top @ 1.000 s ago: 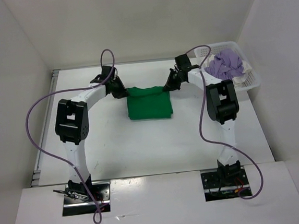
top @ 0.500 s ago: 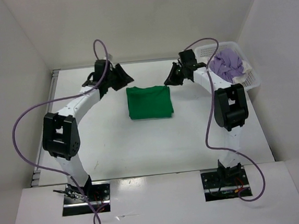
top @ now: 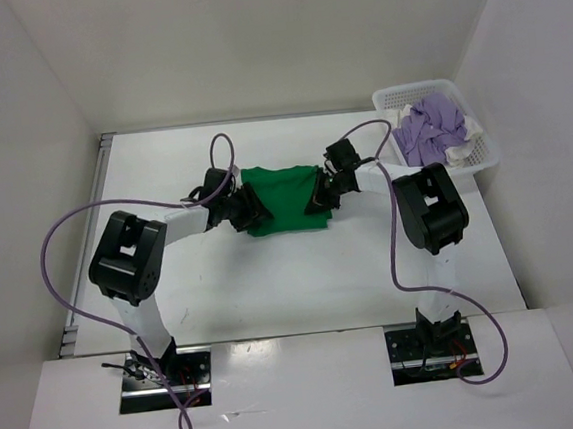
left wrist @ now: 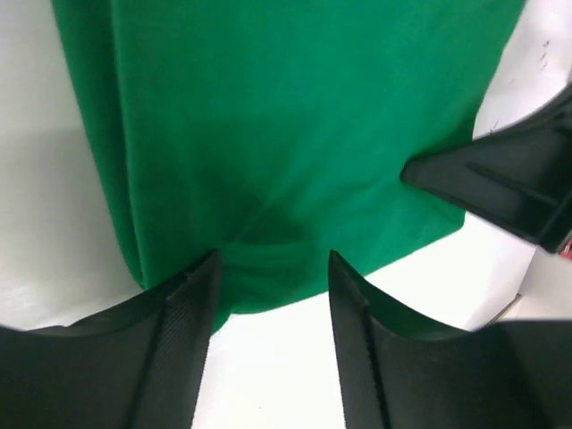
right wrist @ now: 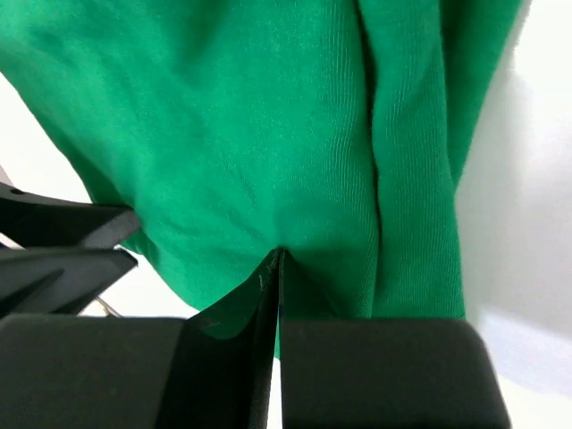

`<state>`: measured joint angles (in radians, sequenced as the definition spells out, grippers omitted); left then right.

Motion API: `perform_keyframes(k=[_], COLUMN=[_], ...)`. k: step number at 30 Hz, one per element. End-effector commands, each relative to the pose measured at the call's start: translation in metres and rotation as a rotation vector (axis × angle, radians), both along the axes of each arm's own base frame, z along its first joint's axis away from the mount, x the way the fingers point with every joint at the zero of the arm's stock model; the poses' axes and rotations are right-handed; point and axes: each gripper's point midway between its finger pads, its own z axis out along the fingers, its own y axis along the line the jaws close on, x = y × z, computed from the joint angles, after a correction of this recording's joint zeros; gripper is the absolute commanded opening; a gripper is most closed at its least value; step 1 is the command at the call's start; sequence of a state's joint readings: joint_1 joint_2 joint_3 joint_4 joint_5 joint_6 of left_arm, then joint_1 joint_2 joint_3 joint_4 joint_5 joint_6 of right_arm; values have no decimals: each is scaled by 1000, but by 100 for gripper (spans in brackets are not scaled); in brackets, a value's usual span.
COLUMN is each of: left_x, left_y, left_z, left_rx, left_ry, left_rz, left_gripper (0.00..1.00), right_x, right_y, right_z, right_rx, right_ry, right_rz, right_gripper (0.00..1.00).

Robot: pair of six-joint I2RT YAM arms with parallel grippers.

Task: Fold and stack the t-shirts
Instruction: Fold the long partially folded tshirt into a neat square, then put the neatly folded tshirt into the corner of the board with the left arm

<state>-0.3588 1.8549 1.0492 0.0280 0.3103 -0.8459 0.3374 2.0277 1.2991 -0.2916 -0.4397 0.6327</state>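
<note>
Folded bright green fabric t-shirt (top: 283, 197) lies on the white worktop (top: 273, 286), middle, nearer the far edge.
The left end effector (top: 249, 210) straddles its near-left corner, jaws apart; the right end effector (top: 317, 200) is shut over the near-right corner; the shirt extends away from both, equally close.

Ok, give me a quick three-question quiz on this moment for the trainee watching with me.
1. True or false: the right gripper is shut over the green t-shirt.
2. What lies in the basket? A: the green t-shirt only. B: the purple t-shirt and the white t-shirt. C: nothing.
3. Fill in: the left gripper has its jaws ____ at the green t-shirt's edge.
Key: 1 true; 2 B; 3 open.
</note>
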Motion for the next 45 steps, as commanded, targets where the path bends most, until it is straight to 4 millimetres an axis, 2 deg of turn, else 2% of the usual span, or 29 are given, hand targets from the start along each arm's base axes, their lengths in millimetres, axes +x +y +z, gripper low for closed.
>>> perform_keyframes(k=[1,2,4,5,6,7,8,10,11,12,14,15,17,18,20,23,24,25,27,28,32,34,35,36,38,40,42,43,45], left_x=[-9,-13,-17,-14,-12,-9,-8,-4,3,3,7,12,21,25,38,49,54,58,62,68,75,78,85,88,103,127,147,170,189], left_y=[7,8,15,23,24,34,38,50,64,70,77,75,71,68,65,63,59,58,54,51,42,33,27,26,22,14,28,42,70], left_z=[-2,-3,3,7,24,29,36,54,57,55,52,45,40,24,8,-9,-7,-8,-18,-17,-49,-56,-49,-49,-34,-3,12,39,56], left_rx=[12,16,23,37,31,63,82,123,139,149,145,148,145,151,163,167,155,153,145,135,100,46,13,11,-7,-7,44,31,44], left_ry=[-23,-13,-15,-27,-64,-90,-113,-172,-183,-175,-169,-160,-158,-134,-118,-108,-114,-122,-107,-113,-68,-55,-63,-68,-99,-162,-196,-252,-285], left_rz=[13,13,18,34,41,58,68,83,127,132,147,146,130,110,101,100,93,93,82,76,65,64,66,66,75,85,107,142,194], left_gripper=[60,60,68,71,74,78,86,91,92,92,93,93,84,80,69,64,64,64,64,64,64,55,42,35,21,15,12,11,11], right_x=[9,9,8,12,14,14,16,19,17,16,14,12,4,-2,-11,-30,-38,-42,-53,-58,-76,-80,-82,-80,-84,-85,-87,-89,-91], right_y=[-3,-3,-3,0,0,0,1,1,0,2,1,1,-2,-4,-6,-10,-13,-16,-23,-25,-28,-30,-30,-33,-34,-34,-35,-35,-36], right_z=[-9,-9,-10,1,13,21,31,56,61,75,87,101,105,115,125,149,147,159,156,164,160,161,157,157,152,148,145,144,139], right_rx=[-8,-8,-11,5,15,12,18,30,27,45,51,59,60,67,80,113,112,116,109,115,133,136,132,130,133,135,132,132,129], right_ry=[-36,-36,-27,-50,-76,-86,-103,-155,-162,-189,-206,-231,-235,-254,-265,-297,-294,-328,-310,-330,-305,-311,-300,-300,-290,-282,-273,-273,-262], right_rz=[-9,-9,-9,-4,-5,3,3,10,18,24,23,23,23,23,30,19,19,13,4,4,-10,-10,-11,-20,-26,-32,-33,-33,-33], right_gripper=[4,3,3,4,6,9,16,22,26,32,36,37,37,37,37,39,40,40,40,40,40,40,40,40,40,40,40,40,40])
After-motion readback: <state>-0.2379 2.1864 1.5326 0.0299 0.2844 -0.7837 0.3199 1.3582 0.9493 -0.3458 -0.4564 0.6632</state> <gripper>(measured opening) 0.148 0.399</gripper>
